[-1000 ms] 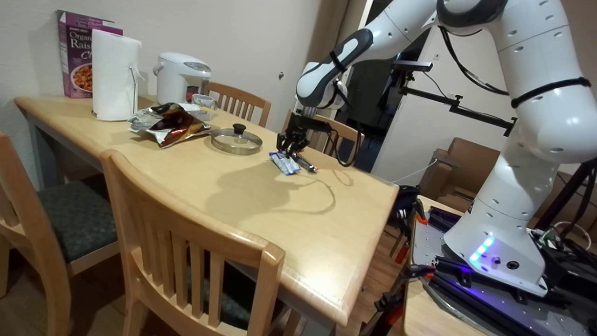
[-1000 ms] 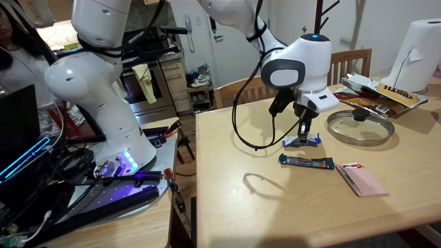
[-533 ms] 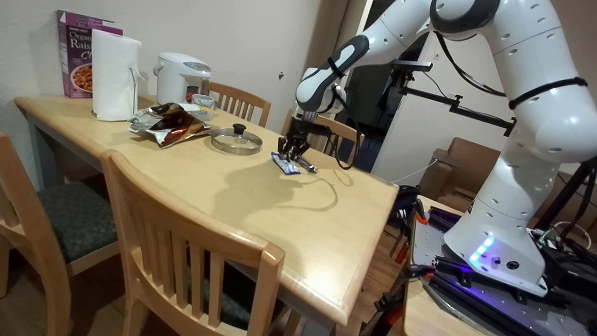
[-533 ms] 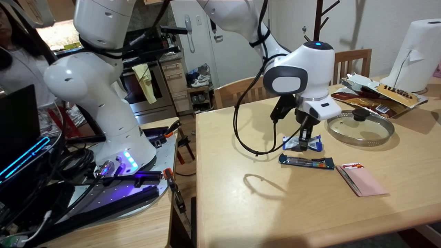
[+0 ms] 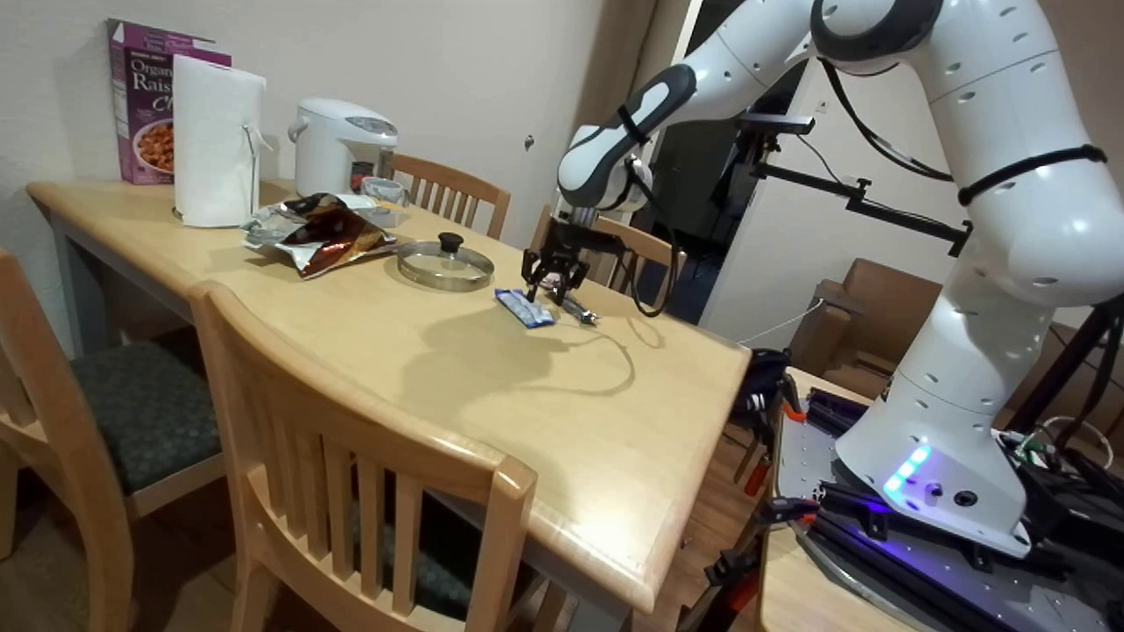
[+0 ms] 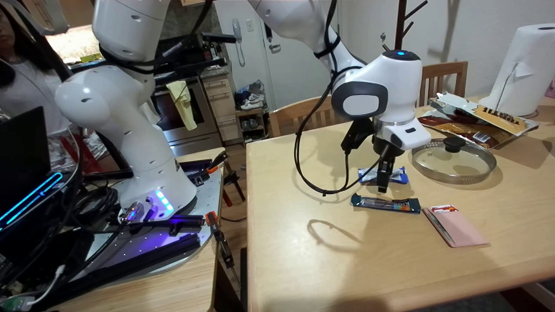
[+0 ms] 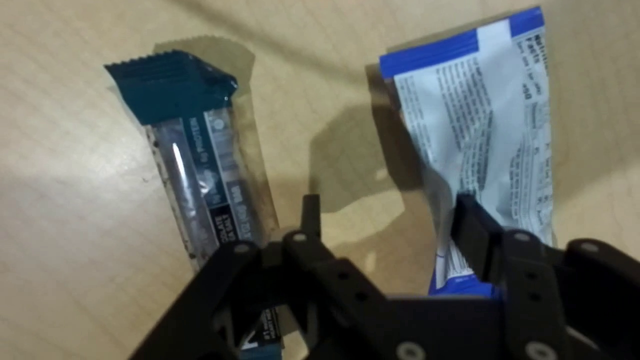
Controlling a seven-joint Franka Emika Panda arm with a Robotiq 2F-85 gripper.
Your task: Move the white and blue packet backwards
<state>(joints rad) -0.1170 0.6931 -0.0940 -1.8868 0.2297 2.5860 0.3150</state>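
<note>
The white and blue packet (image 7: 515,130) lies flat on the table, printed side up in the wrist view. It also shows in both exterior views, as a packet (image 5: 524,310) beside the fingertips and as a packet (image 6: 399,176) partly behind them. My gripper (image 7: 389,210) stands open, its jaws well apart with nothing gripped between them. One of its fingers (image 7: 475,235) overlaps the packet's near left part; whether it touches cannot be made out. The opposite finger (image 7: 311,215) is over the tabletop, close to a dark teal bar.
The wrapped teal bar (image 6: 386,203) lies just beside the packet. A pink card holder (image 6: 455,225), a glass lid (image 6: 453,167) with a black knob and a crumpled snack wrapper (image 5: 325,237) are on the table. Farther off stand a paper towel roll (image 5: 218,140) and a white jug (image 5: 329,145).
My gripper came down with the packet in its jaws, then opened and let go. The packet now lies on the table, shifted slightly away from the teal bar.
</note>
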